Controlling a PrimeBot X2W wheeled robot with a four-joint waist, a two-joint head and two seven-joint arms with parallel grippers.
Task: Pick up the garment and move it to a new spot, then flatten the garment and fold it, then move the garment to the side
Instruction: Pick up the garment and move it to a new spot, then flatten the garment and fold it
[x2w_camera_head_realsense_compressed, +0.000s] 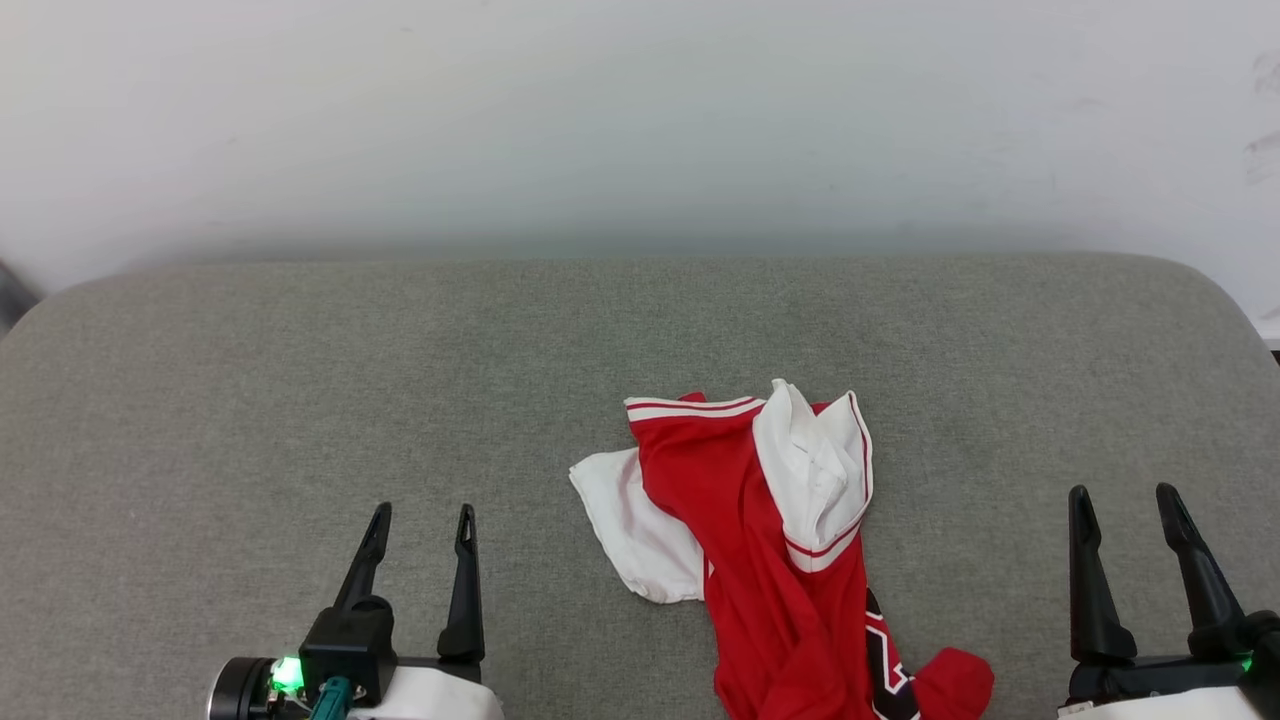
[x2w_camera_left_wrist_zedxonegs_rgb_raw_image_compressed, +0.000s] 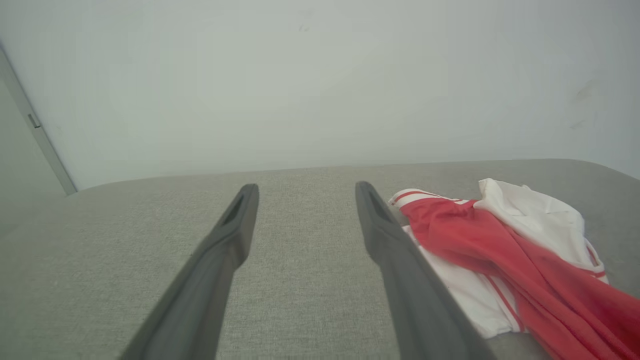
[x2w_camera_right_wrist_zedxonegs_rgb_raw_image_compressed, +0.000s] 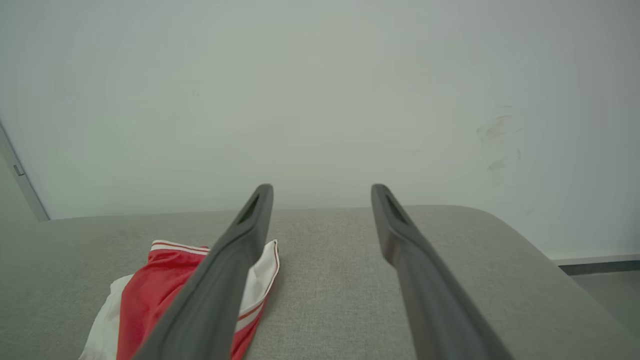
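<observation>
The garment (x2w_camera_head_realsense_compressed: 760, 530) is seen lying crumpled on a grey fabric-covered surface (x2w_camera_head_realsense_compressed: 300, 400), a little right of the middle in the head view and near the front, where its lower end is cut off by the bottom edge. The red body is bunched into a long strip running toward the robot. One white sleeve edged in red stripes is folded over the top of it, and another white part is spread flat on its left side. A piece of black print with a white outline is visible low on the strip. The left gripper (x2w_camera_head_realsense_compressed: 424, 512) is held at the lower left, its two dark fingers spread apart with nothing between them, well apart from the cloth. The right gripper (x2w_camera_head_realsense_compressed: 1123, 492) is held at the lower right, likewise spread and empty, and clear of the cloth. In the left wrist view the garment is seen to the right of the fingers, and in the right wrist view to their left. A pale wall (x2w_camera_head_realsense_compressed: 640, 120) is seen behind the surface.
</observation>
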